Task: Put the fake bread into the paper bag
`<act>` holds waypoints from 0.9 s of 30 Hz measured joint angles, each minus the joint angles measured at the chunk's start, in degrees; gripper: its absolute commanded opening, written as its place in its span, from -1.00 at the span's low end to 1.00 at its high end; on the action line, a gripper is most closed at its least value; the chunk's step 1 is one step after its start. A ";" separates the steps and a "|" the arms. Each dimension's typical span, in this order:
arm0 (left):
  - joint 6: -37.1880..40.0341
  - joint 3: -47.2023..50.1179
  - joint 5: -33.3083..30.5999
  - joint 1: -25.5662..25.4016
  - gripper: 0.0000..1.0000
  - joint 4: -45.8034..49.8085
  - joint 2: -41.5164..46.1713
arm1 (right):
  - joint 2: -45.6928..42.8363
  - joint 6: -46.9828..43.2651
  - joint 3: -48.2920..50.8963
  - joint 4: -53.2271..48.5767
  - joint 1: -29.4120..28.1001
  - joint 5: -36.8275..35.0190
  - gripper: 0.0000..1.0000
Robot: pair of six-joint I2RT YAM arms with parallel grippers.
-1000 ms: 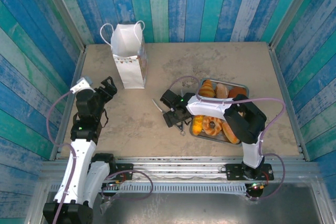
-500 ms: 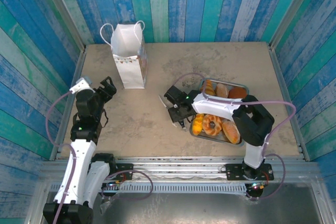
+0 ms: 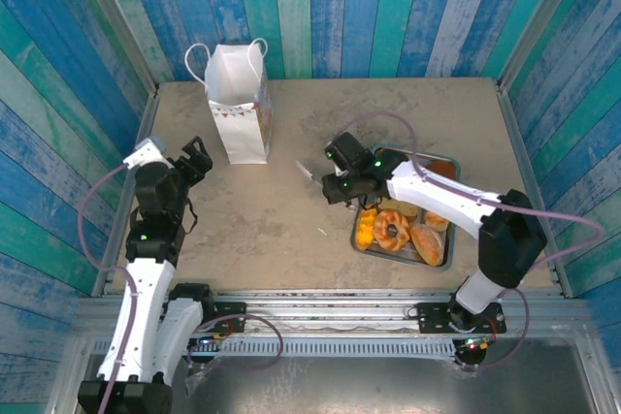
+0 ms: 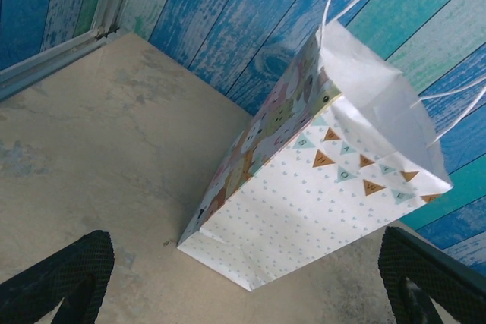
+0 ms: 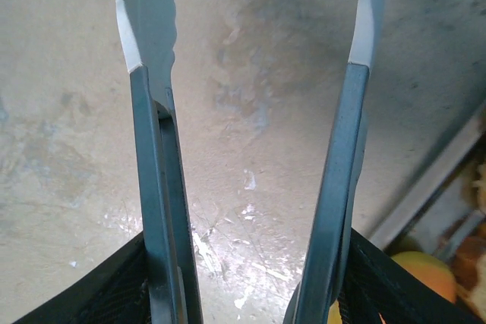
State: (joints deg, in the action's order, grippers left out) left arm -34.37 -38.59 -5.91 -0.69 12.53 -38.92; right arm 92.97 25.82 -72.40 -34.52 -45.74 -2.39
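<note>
At upper left of the top view: one tall white paper bag (image 3: 238, 113) with white cord handles and a row of small coloured bunting triangles, upright on the beige table (image 3: 243, 230), mouth open. In the left wrist view the bag (image 4: 319, 202) stands just beyond the fingers.

Right of centre, top view: one grey metal tray (image 3: 452, 210) bearing the fake bread (image 3: 393, 230), several golden-brown and orange toy pastries, a ring doughnut among them. All pieces lie in the tray, well apart from the bag. An orange piece (image 5: 425, 267) shows at the lower right of the right wrist view.

Centre, top view: right gripper (image 3: 338, 181), at the tray's left edge, clamped on a pair of metal tongs (image 3: 306, 172). In the right wrist view the gripper (image 5: 243, 294) presses both arms of the tongs (image 5: 152, 111); the blades stand apart over bare table with nothing between them.

Left side, top view: left gripper (image 3: 199, 154), near the bag, not touching it. In the left wrist view it (image 4: 247, 263) stands wide, holding nothing.
</note>
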 measured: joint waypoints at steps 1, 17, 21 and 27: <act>0.35 -1.11 0.02 0.00 0.88 0.22 -0.50 | -1.11 -0.17 -0.15 -0.24 0.74 0.22 0.20; 11.93 -40.79 6.67 1.64 0.87 13.35 -31.12 | -19.87 -3.80 -1.44 -5.14 17.20 4.50 0.19; 13.09 -44.65 9.81 3.45 0.89 15.74 -39.34 | -22.53 -4.74 -1.44 -7.52 20.63 5.60 0.19; 13.33 -46.69 12.52 3.85 0.87 17.62 -48.11 | -24.57 -6.05 -1.38 -9.88 22.95 6.47 0.19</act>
State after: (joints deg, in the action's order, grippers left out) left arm -21.04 -85.27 6.61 3.16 30.15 -87.02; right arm 68.40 19.77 -73.78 -44.40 -22.79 4.08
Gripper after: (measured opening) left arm 0.973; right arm 0.595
